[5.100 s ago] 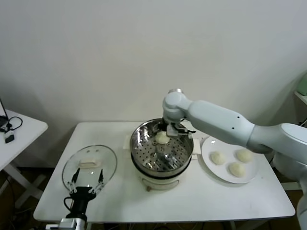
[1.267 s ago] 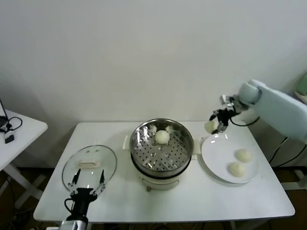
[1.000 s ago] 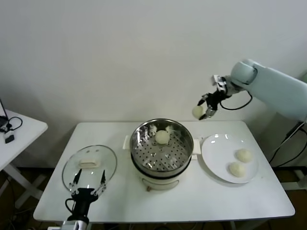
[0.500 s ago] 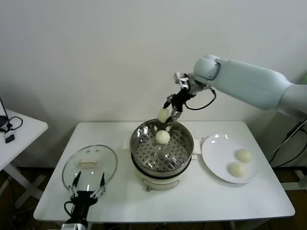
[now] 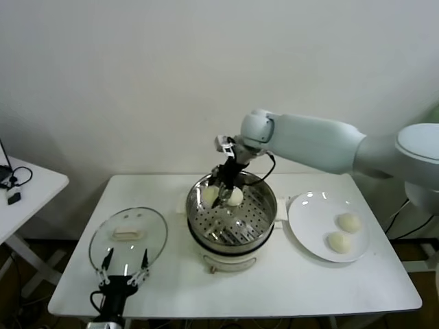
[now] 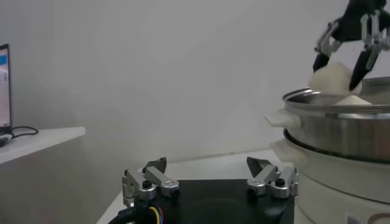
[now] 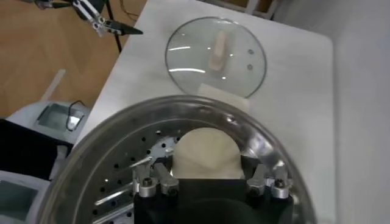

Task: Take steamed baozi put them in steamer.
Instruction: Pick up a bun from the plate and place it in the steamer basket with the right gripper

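Right gripper (image 5: 218, 195): clamped on a baozi (image 5: 209, 195), poised just inside the steamer (image 5: 263, 218), at its left rim.
Second baozi (image 5: 235, 197): already in the basket.
Plate (image 5: 309, 226): two buns (image 5: 348, 222) waiting.
Left gripper (image 5: 124, 268): parked by the glass lid (image 5: 128, 236), fingers spread.

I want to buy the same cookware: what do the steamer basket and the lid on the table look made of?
The steamer basket looks like polished stainless steel: mirror-bright wall, perforated floor. Its base seems cream-white plastic or enamel; hard to tell. The lid looks like clear glass, since the table shows through, with a pale handle.
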Controlling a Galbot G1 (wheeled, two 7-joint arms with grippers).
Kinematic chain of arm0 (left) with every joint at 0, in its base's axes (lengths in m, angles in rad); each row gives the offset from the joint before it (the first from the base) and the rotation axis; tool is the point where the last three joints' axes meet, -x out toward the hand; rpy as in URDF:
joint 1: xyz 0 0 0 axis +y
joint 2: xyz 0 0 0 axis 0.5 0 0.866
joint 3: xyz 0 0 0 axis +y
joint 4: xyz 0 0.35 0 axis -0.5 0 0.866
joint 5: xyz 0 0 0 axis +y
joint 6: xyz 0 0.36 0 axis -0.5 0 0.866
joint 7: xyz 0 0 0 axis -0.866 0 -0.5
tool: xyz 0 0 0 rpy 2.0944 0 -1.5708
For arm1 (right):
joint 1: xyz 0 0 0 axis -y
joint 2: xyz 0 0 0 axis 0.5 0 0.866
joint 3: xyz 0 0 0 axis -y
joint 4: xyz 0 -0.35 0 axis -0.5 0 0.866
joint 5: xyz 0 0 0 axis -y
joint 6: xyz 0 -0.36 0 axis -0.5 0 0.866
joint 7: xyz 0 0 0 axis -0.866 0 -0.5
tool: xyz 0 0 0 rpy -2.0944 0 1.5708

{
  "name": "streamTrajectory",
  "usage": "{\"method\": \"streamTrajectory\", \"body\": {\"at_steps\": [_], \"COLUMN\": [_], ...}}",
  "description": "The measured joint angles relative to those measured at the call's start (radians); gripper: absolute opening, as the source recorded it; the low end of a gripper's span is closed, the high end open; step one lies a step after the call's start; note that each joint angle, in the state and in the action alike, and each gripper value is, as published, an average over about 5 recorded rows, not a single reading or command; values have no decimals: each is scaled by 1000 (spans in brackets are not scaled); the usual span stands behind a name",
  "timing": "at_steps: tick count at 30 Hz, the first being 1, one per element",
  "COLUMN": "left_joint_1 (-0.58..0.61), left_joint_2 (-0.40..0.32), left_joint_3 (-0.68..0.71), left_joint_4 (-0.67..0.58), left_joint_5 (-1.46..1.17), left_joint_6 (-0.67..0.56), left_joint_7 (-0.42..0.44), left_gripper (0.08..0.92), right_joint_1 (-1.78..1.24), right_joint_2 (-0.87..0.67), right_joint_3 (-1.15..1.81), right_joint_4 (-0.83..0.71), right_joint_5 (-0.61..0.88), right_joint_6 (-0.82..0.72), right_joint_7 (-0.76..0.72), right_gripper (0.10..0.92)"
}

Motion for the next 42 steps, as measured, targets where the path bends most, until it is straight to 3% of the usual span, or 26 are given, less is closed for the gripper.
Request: {"method": "streamTrajectory", "body": {"at_steps": [31, 38, 42], "left_joint_1": [5, 4, 4], "left_joint_2": [-6, -7, -7], "left_joint_3": [1, 0, 1], "left_joint_4": [9, 13, 15], "left_joint_5": [-6, -6, -6], "left_joint_6": [1, 1, 1], "left_joint_7": [-7, -8, -10], "left_gripper": [823, 823, 823], "right_joint_1": [-67, -69, -64], "right_joint_2": [25, 24, 20], "right_joint_3": [-15, -14, -12], "right_joint_4": [-27, -29, -22], "right_joint_5": [-91, -103, -102], "right_joint_6": [21, 30, 35], "right_joint_7": [6, 5, 0], "right_gripper": [734, 815, 822]}}
